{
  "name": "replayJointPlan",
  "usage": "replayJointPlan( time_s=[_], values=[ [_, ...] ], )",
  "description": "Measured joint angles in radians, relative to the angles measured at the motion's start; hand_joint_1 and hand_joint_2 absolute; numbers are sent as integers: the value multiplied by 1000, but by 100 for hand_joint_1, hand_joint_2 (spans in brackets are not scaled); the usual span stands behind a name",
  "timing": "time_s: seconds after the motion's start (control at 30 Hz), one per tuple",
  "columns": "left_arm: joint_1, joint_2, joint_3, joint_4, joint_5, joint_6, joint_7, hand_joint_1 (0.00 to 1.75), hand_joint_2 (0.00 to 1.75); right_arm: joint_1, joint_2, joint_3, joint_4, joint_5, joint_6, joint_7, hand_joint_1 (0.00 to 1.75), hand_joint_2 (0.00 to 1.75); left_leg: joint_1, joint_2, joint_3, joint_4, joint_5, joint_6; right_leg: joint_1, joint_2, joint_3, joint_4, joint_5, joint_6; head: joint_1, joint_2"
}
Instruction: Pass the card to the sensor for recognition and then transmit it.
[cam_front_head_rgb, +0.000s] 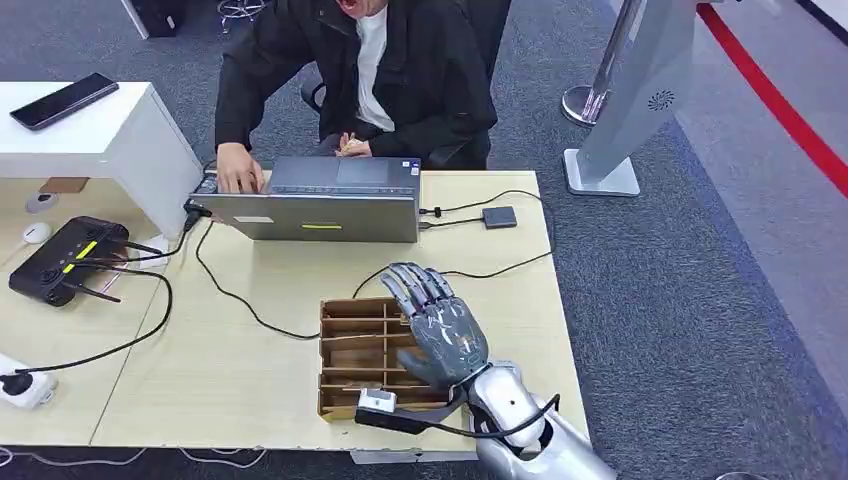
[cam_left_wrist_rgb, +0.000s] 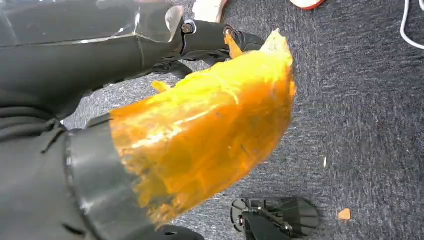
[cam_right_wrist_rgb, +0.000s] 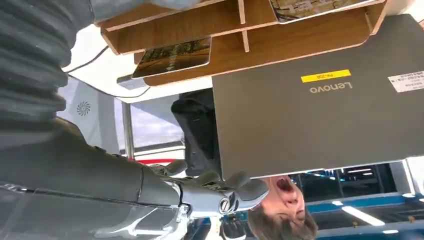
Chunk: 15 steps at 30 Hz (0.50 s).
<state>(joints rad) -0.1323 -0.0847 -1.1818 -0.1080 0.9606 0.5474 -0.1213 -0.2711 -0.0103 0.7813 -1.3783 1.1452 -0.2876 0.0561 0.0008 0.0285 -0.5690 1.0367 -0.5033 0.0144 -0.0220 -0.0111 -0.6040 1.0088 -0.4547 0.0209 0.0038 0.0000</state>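
Just beneath the right hand (cam_front_head_rgb: 440, 330), hovering open and empty, a card (cam_right_wrist_rgb: 174, 56) leans on edge in the wooden slotted tray (cam_front_head_rgb: 350, 345) (thin, stiff, light, probably slick): pinch an exposed edge.

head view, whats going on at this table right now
The robot's right hand hovers with fingers spread over a slotted wooden card rack at the near edge of the table, holding nothing. The right wrist view shows cards leaning in the rack. Across the table a person works at a grey laptop, one hand beside it.
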Motion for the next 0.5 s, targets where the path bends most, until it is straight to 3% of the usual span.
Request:
replayJointPlan(
  time_s=[0.3,0.5],
  values=[
    [-2,0,-11,0,0,0,2,0,0,-3,0,-3,8,0,2,3,24,175,0,0,0,0,0,0,0,0,0,0,0,0,0,0],
    [-6,0,-15,0,0,-1,3,0,0,-7,0,-7,15,0,5,3,37,175,0,0,0,0,0,0,0,0,0,0,0,0,0,0]
  ],
)
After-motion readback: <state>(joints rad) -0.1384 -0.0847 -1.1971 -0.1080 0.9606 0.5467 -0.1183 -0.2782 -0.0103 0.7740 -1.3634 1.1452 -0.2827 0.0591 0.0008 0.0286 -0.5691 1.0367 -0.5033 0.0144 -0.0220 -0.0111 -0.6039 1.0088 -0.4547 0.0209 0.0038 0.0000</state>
